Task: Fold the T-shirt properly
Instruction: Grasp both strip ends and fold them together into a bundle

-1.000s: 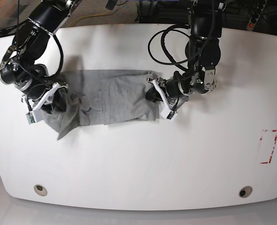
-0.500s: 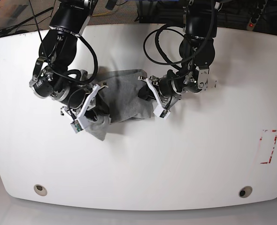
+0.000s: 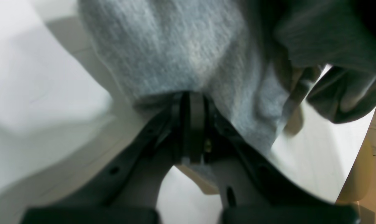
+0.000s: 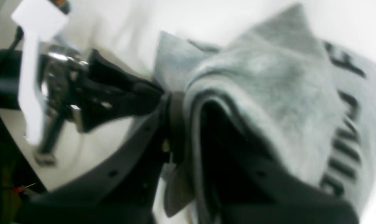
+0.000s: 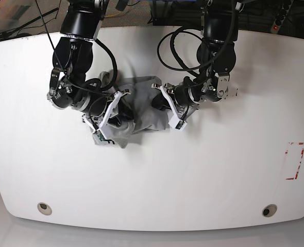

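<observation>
Grey jersey is all I get between the two arms: the T-shirt (image 5: pixel 139 110) sits bunched on the white bench (image 5: pixel 203 175), a little back of centre. On the base view's left, my right pincer (image 5: pixel 112 116) is clamped on a raised fold, dark block lettering (image 4: pixel 343 130) showing beside it. To the right, my left pincer (image 5: pixel 165 105) is pinched tight on the shirt's opposite edge.

T-shirt (image 5: pixel 139 105): heather-grey jersey knit, bunched into a compact crumpled mass, upper centre-left of base view. Fabric doubled over itself in thick folds; dark block lettering shows along right edge in right wrist view. Lower corner droops downward.
</observation>
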Controlling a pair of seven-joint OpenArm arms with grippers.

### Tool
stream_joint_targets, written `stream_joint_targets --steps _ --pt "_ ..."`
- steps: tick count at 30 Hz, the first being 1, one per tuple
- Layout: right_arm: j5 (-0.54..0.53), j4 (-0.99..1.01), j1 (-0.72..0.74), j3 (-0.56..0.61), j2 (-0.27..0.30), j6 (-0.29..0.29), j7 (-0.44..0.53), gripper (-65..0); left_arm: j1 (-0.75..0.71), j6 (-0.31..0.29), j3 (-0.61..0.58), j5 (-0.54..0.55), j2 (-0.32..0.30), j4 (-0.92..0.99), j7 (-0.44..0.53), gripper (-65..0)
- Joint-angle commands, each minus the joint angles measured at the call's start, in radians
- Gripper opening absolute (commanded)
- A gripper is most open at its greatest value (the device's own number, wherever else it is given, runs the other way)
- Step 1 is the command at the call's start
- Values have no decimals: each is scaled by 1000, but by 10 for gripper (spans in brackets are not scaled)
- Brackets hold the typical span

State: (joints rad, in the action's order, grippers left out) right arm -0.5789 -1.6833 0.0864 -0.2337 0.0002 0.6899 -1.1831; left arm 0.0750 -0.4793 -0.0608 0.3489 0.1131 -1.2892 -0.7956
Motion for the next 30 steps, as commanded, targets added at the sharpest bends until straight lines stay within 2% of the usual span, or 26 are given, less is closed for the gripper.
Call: stream_joint_targets --steps 1,3,5,7,8,13,17,23,26,30 --pt "-39 -4 23 49 11 8 79 -536 1 9 -4 -41 1 0 -49 -632" --pt "-14 -8 22 110 33 -35 111 -393 1 9 -4 -41 1 0 -49 -629" --pt "17 -45 22 175 47 -89 121 -277 1 9 -4 -41 1 0 -49 -606" --pt "55 -84 22 224 53 -138 121 -212 -1 9 -4 -41 1 0 -49 -575" --pt "81 -105 22 250 53 -155 121 -201 -1 9 -4 -41 0 0 -49 -562" --pt "227 -131 23 316 56 -169 125 -200 1 9 -3 -38 -2 0 -49 -551" --pt "276 -189 11 326 80 -167 171 -211 3 8 3 -35 -3 -10 -49 -551" --pt "230 -196 -7 268 145 -152 222 -236 -2 3 6 -34 -3 -132 -46 -551" --pt "170 -145 -10 205 146 -103 222 -236 -16 3 8 -34 -29 -232 -48 -551" --pt "78 -61 -12 95 145 -72 222 -236 -45 3 8 -34 -59 -340 -48 -551"
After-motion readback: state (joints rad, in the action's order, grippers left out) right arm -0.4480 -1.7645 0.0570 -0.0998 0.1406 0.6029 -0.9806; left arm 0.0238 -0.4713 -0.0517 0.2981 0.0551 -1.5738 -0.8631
